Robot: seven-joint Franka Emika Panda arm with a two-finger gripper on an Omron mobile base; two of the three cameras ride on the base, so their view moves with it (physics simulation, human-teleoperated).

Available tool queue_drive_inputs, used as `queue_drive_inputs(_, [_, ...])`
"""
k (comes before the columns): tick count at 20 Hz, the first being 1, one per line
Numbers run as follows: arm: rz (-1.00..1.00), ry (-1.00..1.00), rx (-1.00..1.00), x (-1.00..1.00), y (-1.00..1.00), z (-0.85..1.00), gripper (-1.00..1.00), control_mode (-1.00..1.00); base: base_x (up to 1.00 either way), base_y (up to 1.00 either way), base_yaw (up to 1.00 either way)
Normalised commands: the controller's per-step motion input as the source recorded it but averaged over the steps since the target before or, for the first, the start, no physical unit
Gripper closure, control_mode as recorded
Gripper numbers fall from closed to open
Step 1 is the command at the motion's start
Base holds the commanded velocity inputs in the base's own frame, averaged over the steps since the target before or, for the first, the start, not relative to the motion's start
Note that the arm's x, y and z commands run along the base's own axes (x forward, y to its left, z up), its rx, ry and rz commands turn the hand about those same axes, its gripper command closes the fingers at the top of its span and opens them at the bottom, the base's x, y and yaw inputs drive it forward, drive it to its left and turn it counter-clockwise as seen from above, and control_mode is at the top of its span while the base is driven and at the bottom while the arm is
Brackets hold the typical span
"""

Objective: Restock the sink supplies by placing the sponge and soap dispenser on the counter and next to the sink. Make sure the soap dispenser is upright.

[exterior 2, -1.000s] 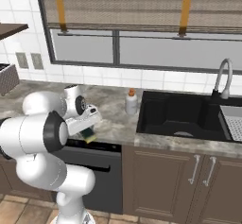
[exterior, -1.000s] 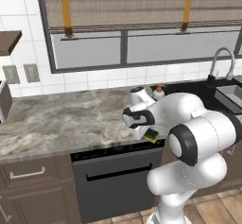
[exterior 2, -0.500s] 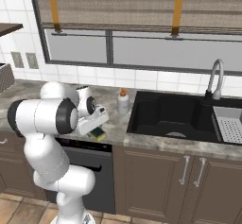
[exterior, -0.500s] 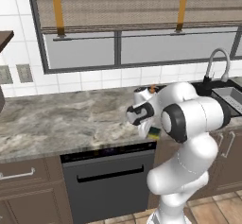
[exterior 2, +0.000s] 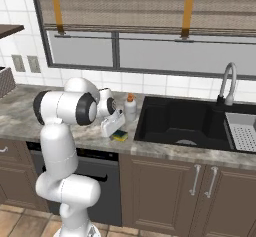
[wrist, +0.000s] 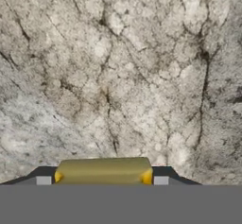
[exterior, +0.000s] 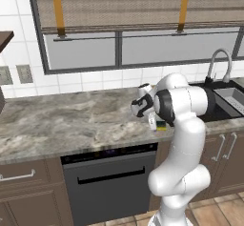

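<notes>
Sponge [exterior 2: 119, 136]: flat green-over-yellow block, pinched between the fingers of the gripper [exterior 2: 116, 132], which is narrowed to the sponge's width; in the hand view its yellow edge [wrist: 103, 170] sits squarely between the two dark tips. Held low over the counter [exterior 2: 20, 118], near the front edge and just left of the sink [exterior 2: 185, 123]; whether it already touches the stone cannot be told. The low, near-basin hold suits a set-down beside the sink, which appears to be the step in hand. Soap dispenser [exterior 2: 130, 107]: white bottle with orange pump, standing upright on the counter just behind the sponge and close to the basin's left rim, so its part of the task looks met. Faucet [exterior 2: 228, 82]: arched, silver, at the far back of the basin, well apart from both items. Counter under the hand [wrist: 118, 67]: bare marbled stone, nothing to obstruct the drop.
</notes>
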Motion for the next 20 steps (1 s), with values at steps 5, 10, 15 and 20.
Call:
queue_drive_inputs(5, [0.26, 0.05, 0.0, 0.38, 0.0, -0.26, 1.0, -1.0, 0.0, 0.0, 0.0])
queue_drive_inputs(10, [0.24, 0.0, 0.0, 0.39, 0.0, -0.31, 1.0, -1.0, 0.0, 0.0, 0.0])
queue_drive_inputs(15, [0.16, 0.0, 0.0, 0.02, 0.17, -0.32, -1.0, -1.0, 0.0, 0.0, 0.0])
queue_drive_inputs(20, [0.08, -0.02, 0.0, 0.0, 0.18, -0.15, -1.0, -1.0, 0.0, 0.0, 0.0])
